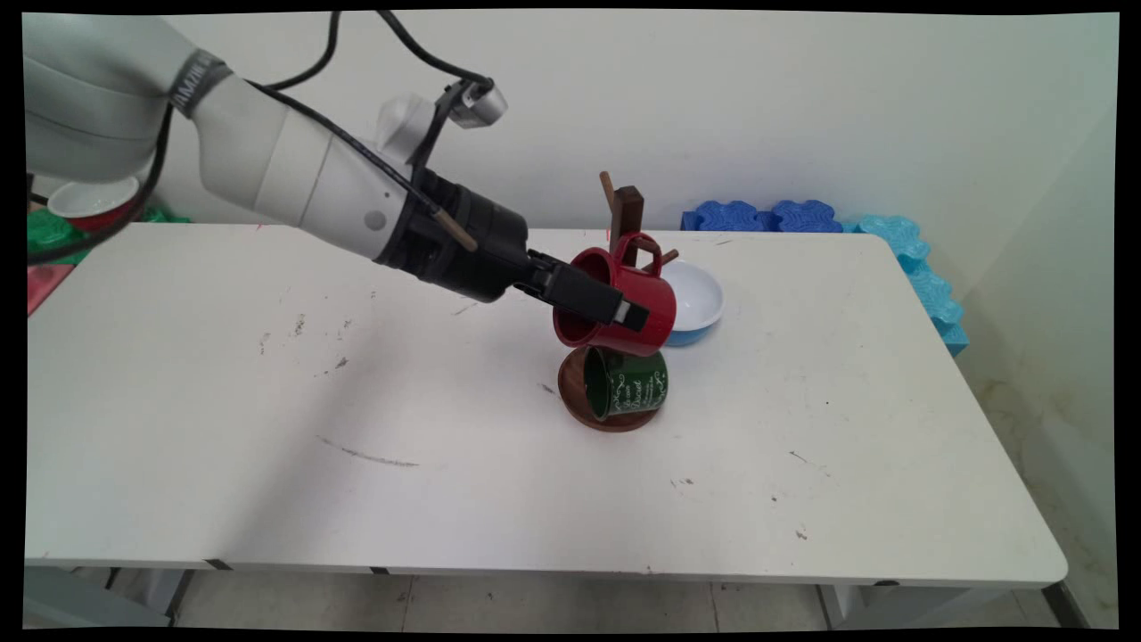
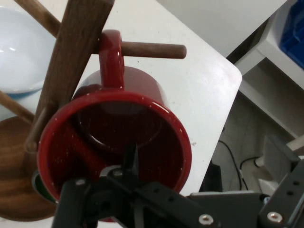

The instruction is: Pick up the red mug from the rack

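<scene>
Two tool fingers are open at the red mug's wall.

A white table, scuffed and marked with dark smudges, carries a wooden mug stand by its round base near the middle (the upright post rises behind). Just beside it, toward the far edge, sits a blue-and-white bowl.
</scene>
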`<state>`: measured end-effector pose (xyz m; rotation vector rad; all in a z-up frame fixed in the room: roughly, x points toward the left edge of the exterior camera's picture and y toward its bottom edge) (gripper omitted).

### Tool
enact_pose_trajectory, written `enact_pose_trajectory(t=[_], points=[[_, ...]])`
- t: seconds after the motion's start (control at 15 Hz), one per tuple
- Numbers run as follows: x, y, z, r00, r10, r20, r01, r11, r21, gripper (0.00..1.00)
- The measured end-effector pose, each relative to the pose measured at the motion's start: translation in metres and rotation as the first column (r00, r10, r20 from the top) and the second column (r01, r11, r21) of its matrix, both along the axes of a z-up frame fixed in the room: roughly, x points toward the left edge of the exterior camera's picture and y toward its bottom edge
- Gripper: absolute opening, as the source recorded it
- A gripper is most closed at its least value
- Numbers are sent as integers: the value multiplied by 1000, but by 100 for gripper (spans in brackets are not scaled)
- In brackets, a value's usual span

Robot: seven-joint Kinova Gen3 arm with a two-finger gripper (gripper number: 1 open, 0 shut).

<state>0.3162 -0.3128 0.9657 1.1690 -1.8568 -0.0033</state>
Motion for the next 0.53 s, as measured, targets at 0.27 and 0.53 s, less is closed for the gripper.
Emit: enact_pose_trajectory(t=[0.27,0.53], points=[[-6,-6,-7,1000,-2,1,2,1000,0,100],[-11,-13,-11,1000,-4,2,4,1000,-5,0]])
